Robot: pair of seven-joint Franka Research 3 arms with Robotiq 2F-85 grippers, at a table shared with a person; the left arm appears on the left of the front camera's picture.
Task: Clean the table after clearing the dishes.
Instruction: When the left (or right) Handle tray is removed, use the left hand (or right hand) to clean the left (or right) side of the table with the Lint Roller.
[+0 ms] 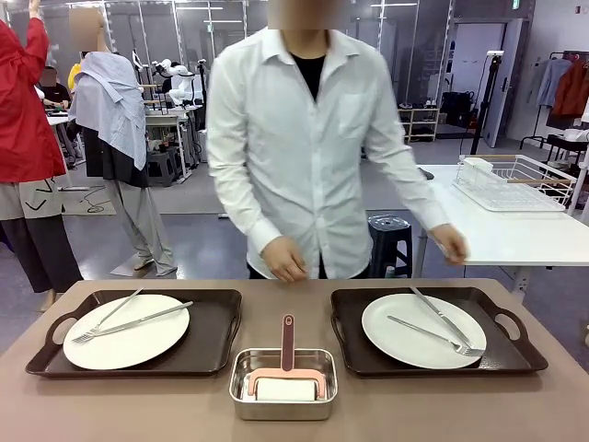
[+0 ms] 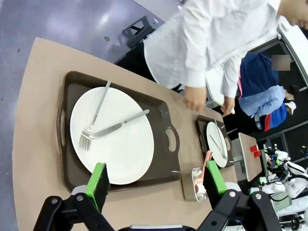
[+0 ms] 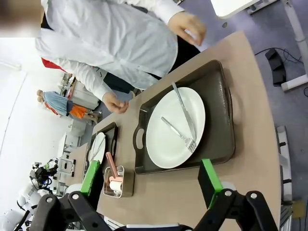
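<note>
While both arms hang above the table (image 1: 92, 405), you have nothing gripped: left gripper (image 2: 156, 177) stands wide open, green pads bare, looking down on the left tray (image 1: 216, 336); right gripper (image 3: 150, 178) is equally wide open and empty, over the right tray (image 1: 354, 345). Trays lie flat on the table, one to each side, well apart. Each carries one white plate: left plate (image 1: 129, 333), right plate (image 1: 419, 333). Cutlery rests on the plates. Left fork (image 2: 96, 113) and left knife (image 2: 120, 125) meet near the tines and spread apart; right fork (image 3: 175, 131) and right knife (image 3: 183, 108) also meet near the tines and spread apart. Between the trays, toward your near edge, sits a steel pan (image 1: 241, 391) with a pink-handled tool (image 1: 287, 341) in it, handle pointing at the person (image 1: 304, 138). That person stands at the far side, one hand (image 1: 283, 262) close to the table's far edge, the other hand (image 1: 451, 244) out toward the white side table (image 1: 515, 235).
</note>
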